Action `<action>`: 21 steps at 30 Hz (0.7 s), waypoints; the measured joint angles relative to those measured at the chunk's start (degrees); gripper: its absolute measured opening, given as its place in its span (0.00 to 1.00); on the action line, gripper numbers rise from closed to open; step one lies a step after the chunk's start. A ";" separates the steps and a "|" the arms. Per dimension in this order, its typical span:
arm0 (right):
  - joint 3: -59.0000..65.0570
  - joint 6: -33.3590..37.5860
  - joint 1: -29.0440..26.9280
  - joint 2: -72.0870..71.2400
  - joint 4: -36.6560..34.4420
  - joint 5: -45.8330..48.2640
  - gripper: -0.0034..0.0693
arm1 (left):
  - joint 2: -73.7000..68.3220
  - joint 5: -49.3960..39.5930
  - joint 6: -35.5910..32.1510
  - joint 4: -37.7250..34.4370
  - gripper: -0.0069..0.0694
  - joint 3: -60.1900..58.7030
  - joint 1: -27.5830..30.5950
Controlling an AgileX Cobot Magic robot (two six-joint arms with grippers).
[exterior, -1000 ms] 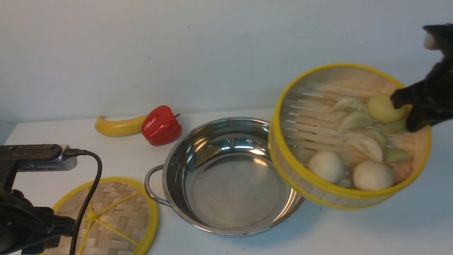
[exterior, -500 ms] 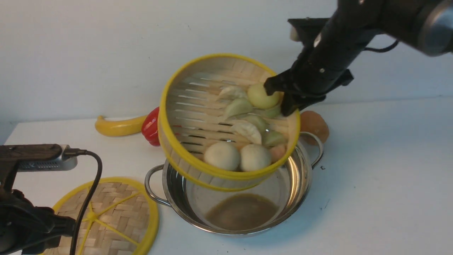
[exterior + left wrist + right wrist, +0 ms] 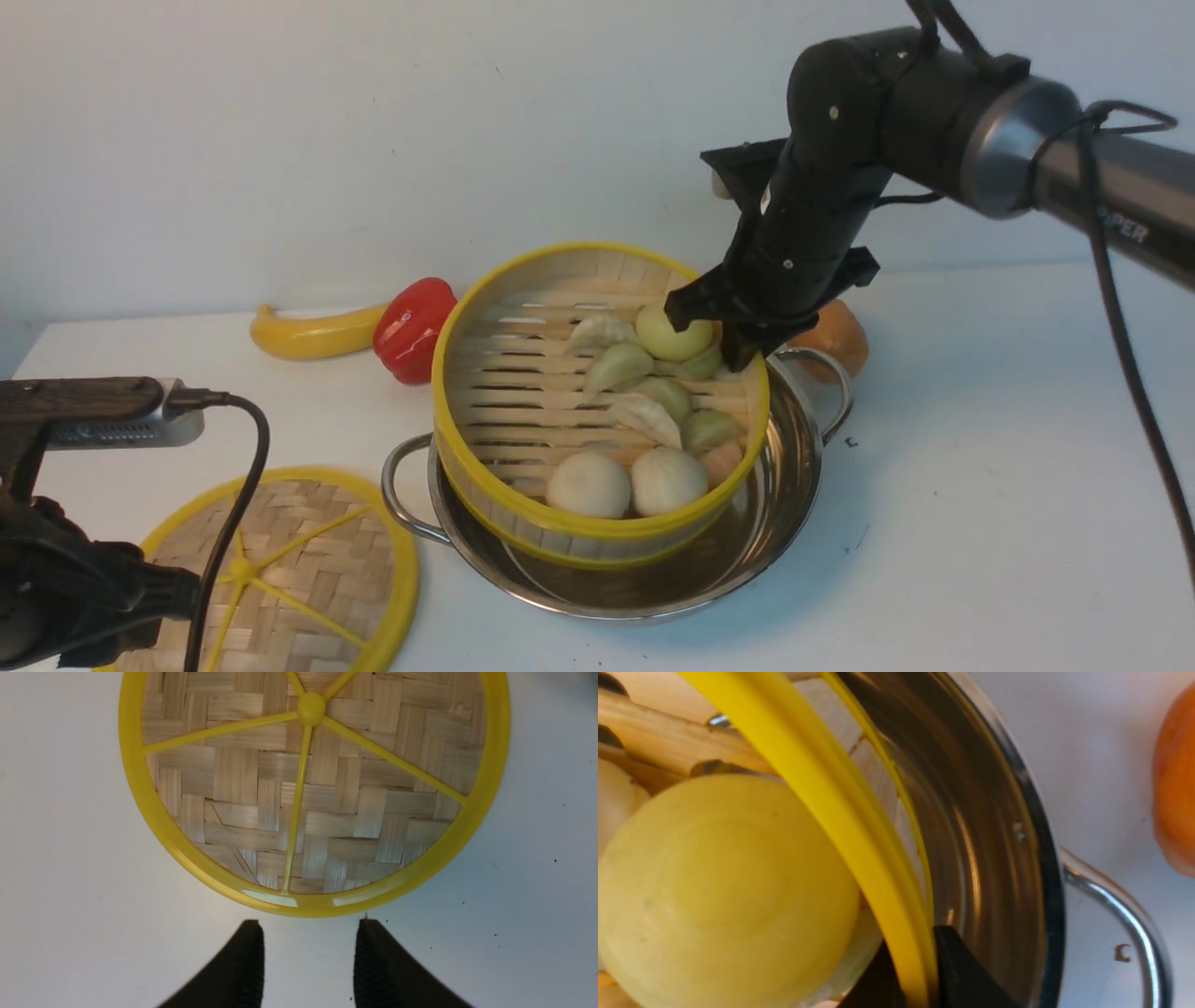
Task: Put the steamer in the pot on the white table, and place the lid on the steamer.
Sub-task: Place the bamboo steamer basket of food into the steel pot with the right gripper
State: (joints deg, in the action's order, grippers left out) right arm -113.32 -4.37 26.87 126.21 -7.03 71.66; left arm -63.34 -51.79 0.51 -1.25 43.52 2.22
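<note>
Front view: I'm looking over a plain white surface [image 3: 980, 467] that ends at a bare, pale wall [image 3: 373, 140]. The wide, shiny steel pot [image 3: 789, 467] with loop handles sits mid-surface. The round, yellow-rimmed bamboo steamer [image 3: 523, 411], with pale dumplings and buns on its slatted floor, sits tilted in it, its near edge low inside the pot and its far-right edge raised. The right jaws are clenched on that raised rim. At near left the flat woven-bamboo lid [image 3: 299, 560] with yellow spokes lies on the surface, with my black left arm [image 3: 65, 588] beside it. A yellow banana [image 3: 308, 336] and a red bell pepper [image 3: 420, 327] lie at far left by the wall. A round orange fruit [image 3: 840, 331] sits just beyond the pot's right handle.

Left wrist view: the left jaws stand released and empty over bare, lightly specked surface just short of the lid's rim.

Right wrist view: the steamer's yellow rim runs between the two black fingers [image 3: 966, 970], beside a yellowish bun [image 3: 714, 886]. The pot's steel wall and handle lie beyond.
</note>
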 joint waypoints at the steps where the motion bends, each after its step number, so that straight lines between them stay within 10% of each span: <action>1: 0.00 -0.02 0.00 0.44 0.66 0.00 0.12 | 0.00 0.24 0.00 0.00 0.43 0.00 0.00; 21: -0.17 -0.20 -0.05 4.92 2.65 -0.22 0.12 | -0.02 0.67 0.00 0.00 0.43 0.00 0.00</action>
State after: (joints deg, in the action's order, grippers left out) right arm -113.49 -4.56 26.82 131.13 -4.38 71.45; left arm -63.35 -51.12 0.51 -1.25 43.52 2.22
